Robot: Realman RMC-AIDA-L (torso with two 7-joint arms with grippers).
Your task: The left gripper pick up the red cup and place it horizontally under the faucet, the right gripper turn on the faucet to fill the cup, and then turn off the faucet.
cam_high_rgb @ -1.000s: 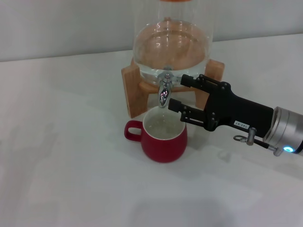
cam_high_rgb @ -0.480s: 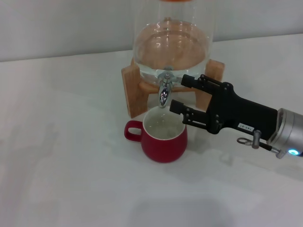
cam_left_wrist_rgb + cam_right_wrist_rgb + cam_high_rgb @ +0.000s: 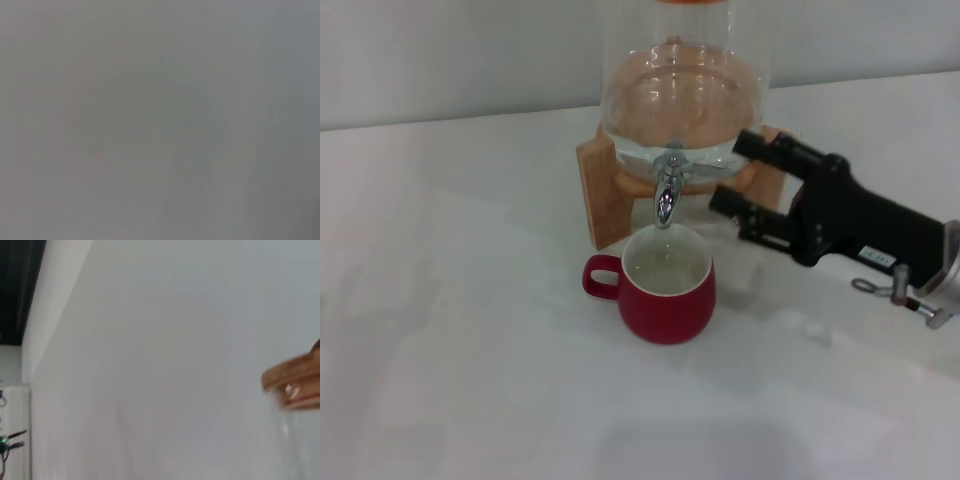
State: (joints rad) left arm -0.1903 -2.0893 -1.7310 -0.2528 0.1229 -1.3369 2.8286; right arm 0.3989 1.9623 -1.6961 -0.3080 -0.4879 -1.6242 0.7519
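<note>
The red cup (image 3: pixel 665 292) stands upright on the white table directly under the chrome faucet (image 3: pixel 667 190), its handle pointing left and its white inside showing. No stream shows at the spout. My right gripper (image 3: pixel 734 176) hovers open to the right of the faucet, in front of the wooden stand, a short gap away from the tap and touching nothing. The left gripper is out of the head view, and the left wrist view shows only a grey blur.
The glass dispenser (image 3: pixel 685 85) sits on its wooden stand (image 3: pixel 598 190) at the back of the white table (image 3: pixel 470 330). Part of the dispenser's lid shows in the right wrist view.
My right gripper has pulled back to the right and slightly up, away from the faucet and the cup's rim. The cup has not moved.
</note>
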